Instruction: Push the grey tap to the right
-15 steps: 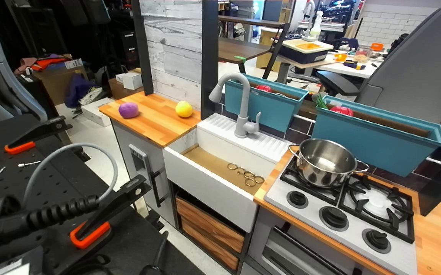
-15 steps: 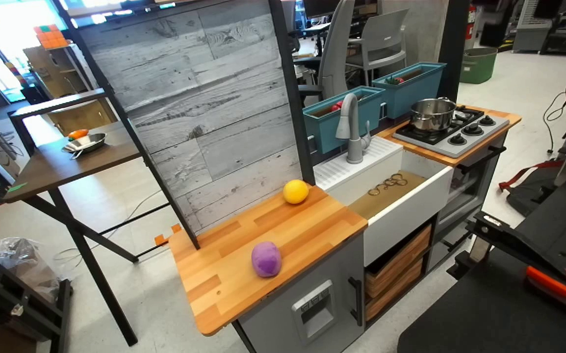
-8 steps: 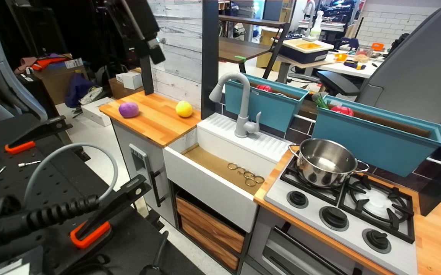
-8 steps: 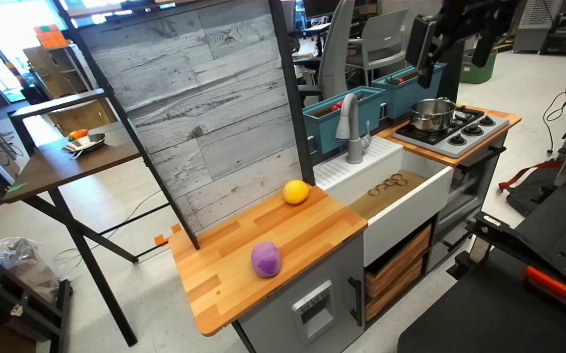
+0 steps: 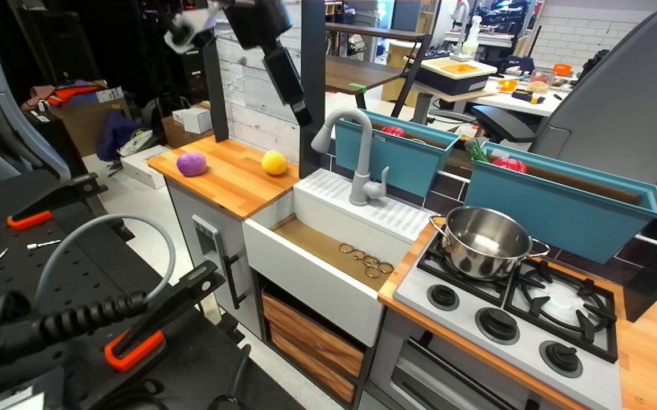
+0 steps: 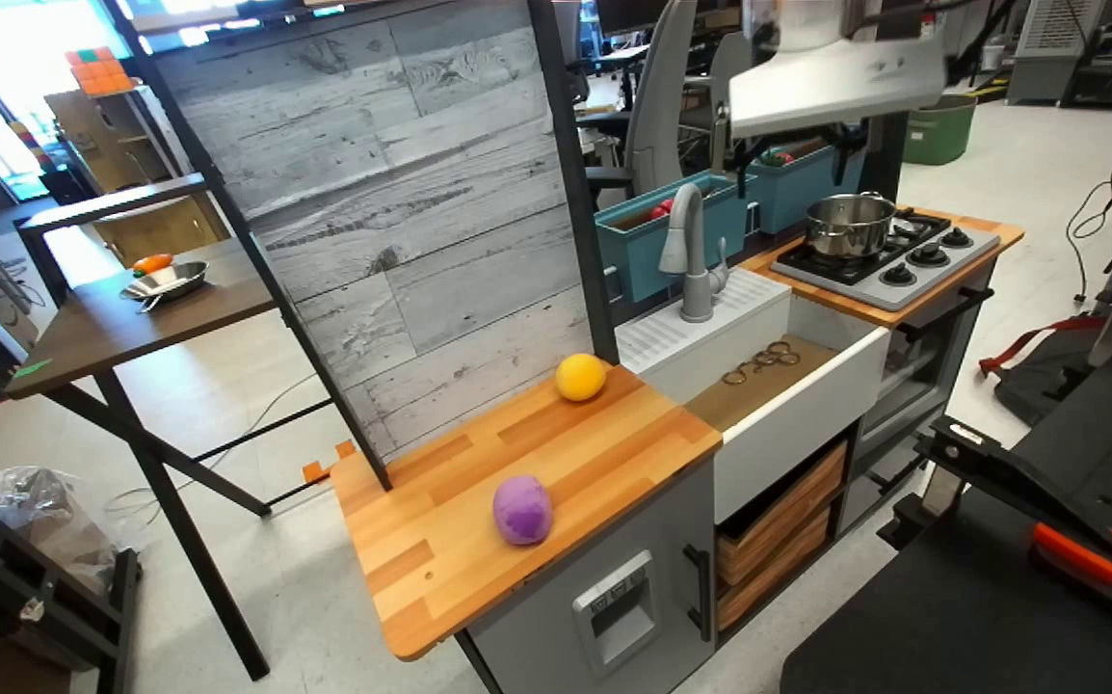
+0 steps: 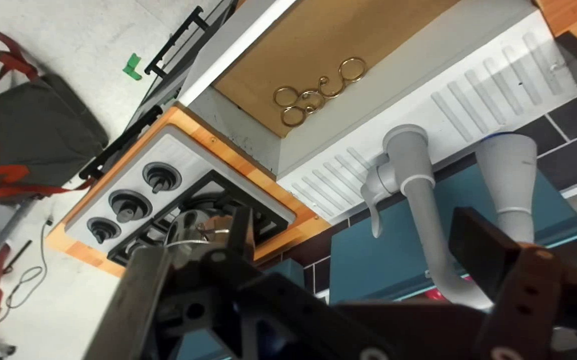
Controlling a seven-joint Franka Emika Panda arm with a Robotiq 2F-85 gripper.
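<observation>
The grey tap stands on the back ledge of the white sink, in an exterior view (image 5: 364, 154), also in an exterior view (image 6: 695, 260). Its spout bends left over the basin in the former. My black gripper (image 5: 301, 108) hangs beside and above the spout there. The gripper (image 6: 791, 169) also appears above and right of the tap in the latter. In the wrist view my gripper (image 7: 357, 215) is open, its two fingers wide apart with nothing held. The tap (image 7: 423, 205) lies between and beyond them, and the right finger covers part of its spout. I cannot tell whether they touch.
The white sink (image 5: 311, 282) holds several gold rings (image 5: 371, 262). A steel pot (image 5: 485, 245) stands on the stove (image 5: 459, 319) beside it. Teal planters (image 5: 402, 162) stand behind the tap. A dark post (image 5: 312, 62) and a wood panel (image 5: 260, 68) rise near the gripper.
My arm has come into view from above and lowered toward the tap. In an exterior view the gripper has moved right and down. The tap has not moved.
</observation>
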